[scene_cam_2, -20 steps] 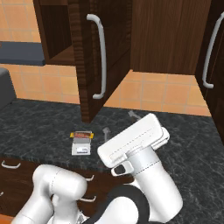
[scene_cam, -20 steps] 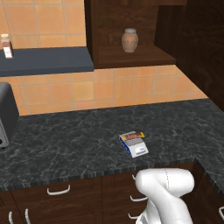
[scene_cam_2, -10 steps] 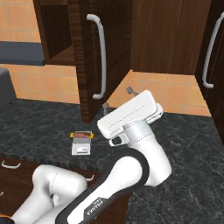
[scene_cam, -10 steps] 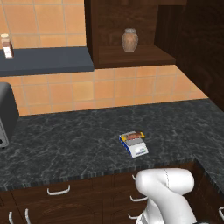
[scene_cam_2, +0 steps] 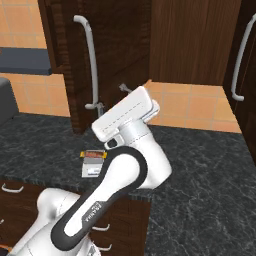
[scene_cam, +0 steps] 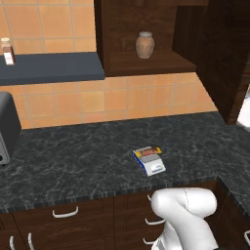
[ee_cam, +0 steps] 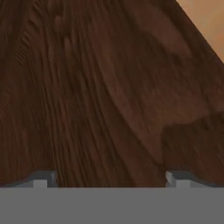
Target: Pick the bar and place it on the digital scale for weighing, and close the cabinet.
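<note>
left base view: the bar [scene_cam: 148, 152] lies across the back of the digital scale [scene_cam: 150, 161] on the bench [scene_cam: 73, 161], so weighing looks done. a vase [scene_cam: 144, 45] stands in the open cabinet [scene_cam: 146, 63].

right base view: the end effector [scene_cam_2: 111, 97] is up beside the door's handle [scene_cam_2: 90, 60], higher and nearer than half a second ago, likely to push the door shut.

hand view: fingertips [ee_cam: 43, 179] wide apart, empty, facing wood.
</note>
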